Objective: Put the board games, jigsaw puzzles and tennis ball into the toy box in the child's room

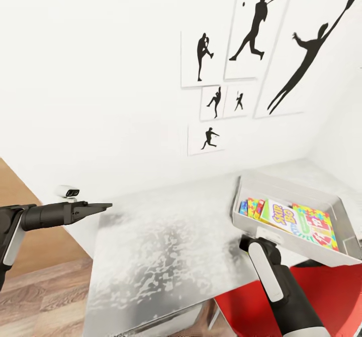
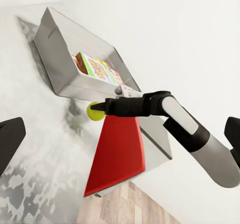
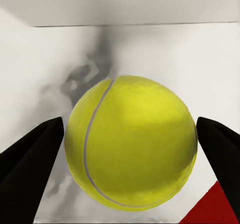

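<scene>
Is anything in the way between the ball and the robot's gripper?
No. The tennis ball sits right between the right gripper's two fingers. The toy box's near wall still stands between the ball and the inside.

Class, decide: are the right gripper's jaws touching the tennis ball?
Cannot tell. In the right wrist view the tennis ball sits between the jaws of the right gripper, each fingertip drawn right at the ball's edge, with neither a plain gap nor plain contact.

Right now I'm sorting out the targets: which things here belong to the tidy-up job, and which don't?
Job:
tennis ball, between the right tool fingers
toy box
board game and jigsaw puzzle inside it
table

Not job:
silhouette wall pictures
red chair
</scene>
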### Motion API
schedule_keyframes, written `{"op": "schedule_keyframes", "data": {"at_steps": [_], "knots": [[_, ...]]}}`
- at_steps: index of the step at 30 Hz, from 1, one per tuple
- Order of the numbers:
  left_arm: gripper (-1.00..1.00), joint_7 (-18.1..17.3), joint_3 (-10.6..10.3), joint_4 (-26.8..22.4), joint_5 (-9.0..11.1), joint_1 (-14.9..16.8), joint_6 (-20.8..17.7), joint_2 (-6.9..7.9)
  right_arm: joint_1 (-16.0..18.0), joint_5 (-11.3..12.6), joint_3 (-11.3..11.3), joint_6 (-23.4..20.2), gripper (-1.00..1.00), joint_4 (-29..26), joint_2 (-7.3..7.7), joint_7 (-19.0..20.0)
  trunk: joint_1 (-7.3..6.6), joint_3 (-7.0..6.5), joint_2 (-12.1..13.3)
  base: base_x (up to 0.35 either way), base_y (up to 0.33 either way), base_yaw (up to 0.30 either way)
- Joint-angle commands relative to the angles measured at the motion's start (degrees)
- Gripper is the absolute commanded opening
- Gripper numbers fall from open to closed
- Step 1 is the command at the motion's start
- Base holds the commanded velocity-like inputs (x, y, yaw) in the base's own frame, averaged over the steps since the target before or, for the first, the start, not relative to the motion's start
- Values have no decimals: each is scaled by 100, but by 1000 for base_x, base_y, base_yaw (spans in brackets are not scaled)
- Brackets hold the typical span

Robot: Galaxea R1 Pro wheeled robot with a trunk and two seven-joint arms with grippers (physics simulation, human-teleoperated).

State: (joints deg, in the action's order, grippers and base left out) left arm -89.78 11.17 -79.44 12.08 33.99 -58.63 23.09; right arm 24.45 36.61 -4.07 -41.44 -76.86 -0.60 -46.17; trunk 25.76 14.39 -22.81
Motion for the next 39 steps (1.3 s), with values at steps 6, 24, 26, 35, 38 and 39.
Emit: {"op": "schedule_keyframes", "data": {"at_steps": [6,24,26,35,38,39], "knots": [[100,-22,-3,-1,-4,2,-61,2,7,56,-5,-221,-100,-108,-1,139,2,-45,-11,-141,0,0],[100,-22,-1,-1,-4,3,-61,11,-10,84,-6,-755,-100,-475,9,1769,2,-215,-11,-128,0,0],[100,-22,-1,-1,-4,4,-61,15,-6,85,-4,-769,-100,-503,26,1976,2,-234,-11,-20,0,0],[100,-22,-2,-1,-4,4,-63,7,5,84,49,-1020,-100,-920,102,3303,2,-319,-11,-3,0,0],[100,-22,-1,-1,-4,4,-62,4,6,83,50,-1079,-100,-1069,109,3537,2,-347,-11,0,0,0],[100,-22,-1,-1,-4,3,-61,3,7,82,52,-1100,-100,-1097,112,3658,2,-357,-11,0,0,0]]}}
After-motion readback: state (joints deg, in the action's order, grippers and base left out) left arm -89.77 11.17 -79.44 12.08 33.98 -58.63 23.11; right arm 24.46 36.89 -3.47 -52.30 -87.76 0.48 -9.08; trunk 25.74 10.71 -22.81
